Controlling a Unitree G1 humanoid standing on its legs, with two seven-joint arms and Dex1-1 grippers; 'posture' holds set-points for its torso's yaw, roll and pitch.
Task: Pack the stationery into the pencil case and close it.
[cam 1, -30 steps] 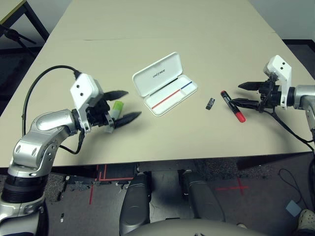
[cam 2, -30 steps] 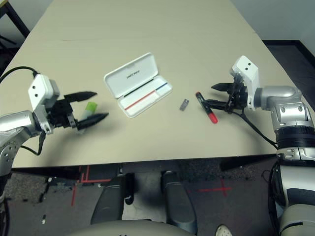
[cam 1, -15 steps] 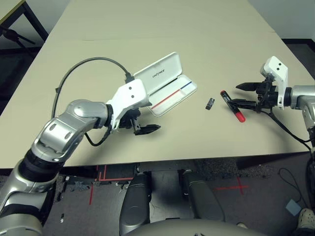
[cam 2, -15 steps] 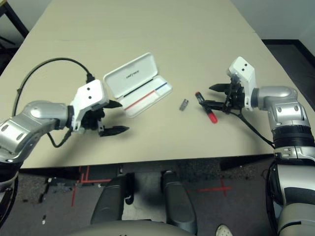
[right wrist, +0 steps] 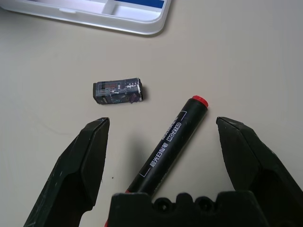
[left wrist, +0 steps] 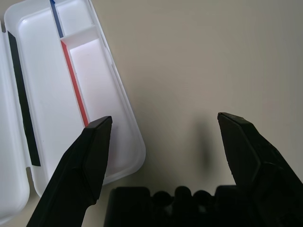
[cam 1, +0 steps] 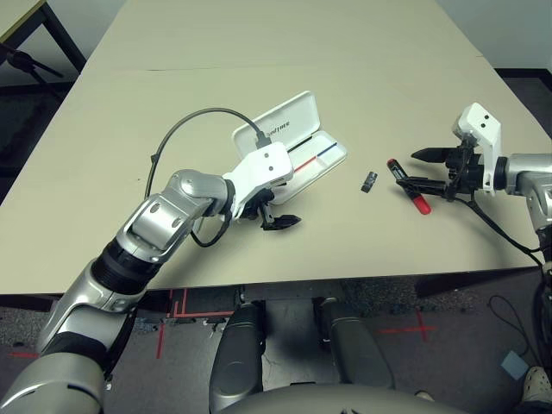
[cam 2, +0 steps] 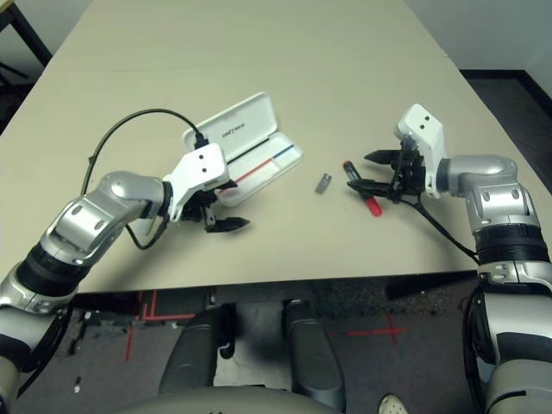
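Marker (right wrist: 165, 142) beside pencil case (cam 1: 304, 153): light, stiff, slick; grasp mid-barrel. Right gripper (right wrist: 163, 156) wide open, empty, straddling it.

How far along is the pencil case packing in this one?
Done: only the pencil case lying open, its visible compartments empty. In hand: nothing; the right gripper is open around the marker, the left gripper open and empty by the case's corner. Remaining: marker and small dark eraser, on the table, go in, then close it.
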